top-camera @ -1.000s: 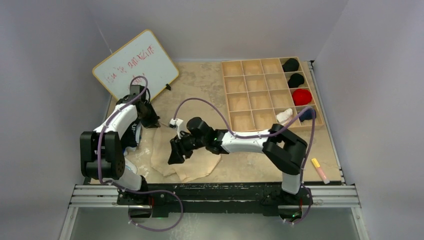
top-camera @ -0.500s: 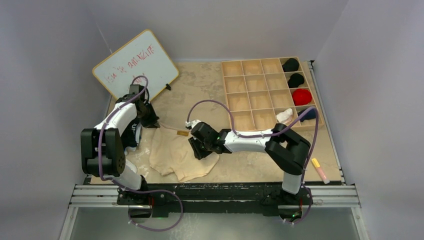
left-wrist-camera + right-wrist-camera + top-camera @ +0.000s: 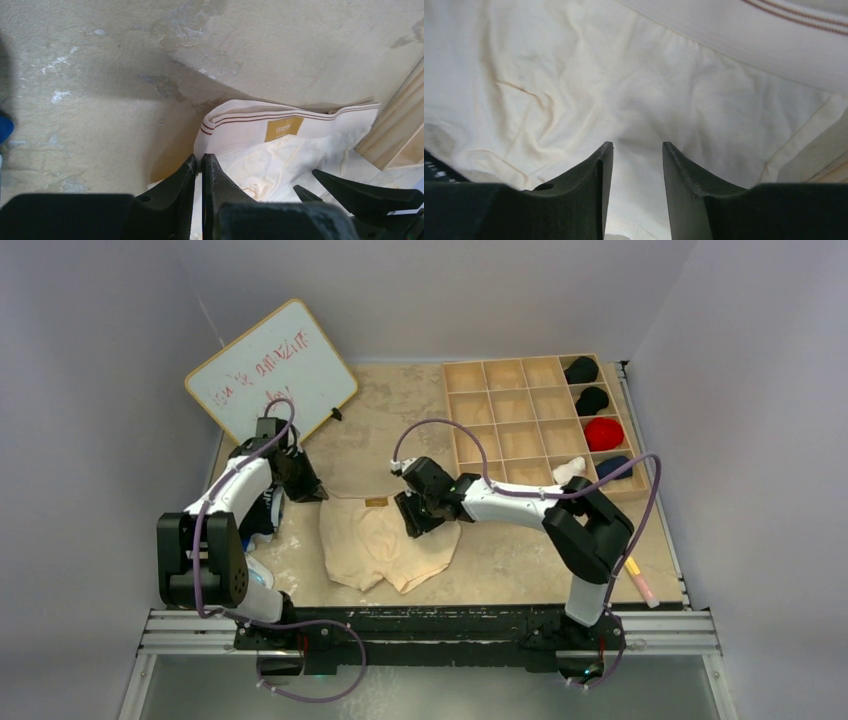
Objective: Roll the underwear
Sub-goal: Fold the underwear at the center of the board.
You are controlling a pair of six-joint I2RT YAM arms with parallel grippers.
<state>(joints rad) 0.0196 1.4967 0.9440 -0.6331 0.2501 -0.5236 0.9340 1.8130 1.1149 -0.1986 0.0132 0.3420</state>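
Plain grey walls (image 3: 450,280); mottled beige tabletop (image 3: 395,400); soft even light.

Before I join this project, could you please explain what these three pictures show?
A left arm and a right arm, both robotic, are bolted at the near edge of a table. The wide picture comes from a fixed camera above them; the other two come from a camera on each wrist, with its black fingers in view. On the table lie cream underwear, a whiteboard, a pen and a wooden tray holding a few bundles. The left gripper pinches the underwear's edge near the waistband; the right gripper stands open over the cloth, holding nothing.
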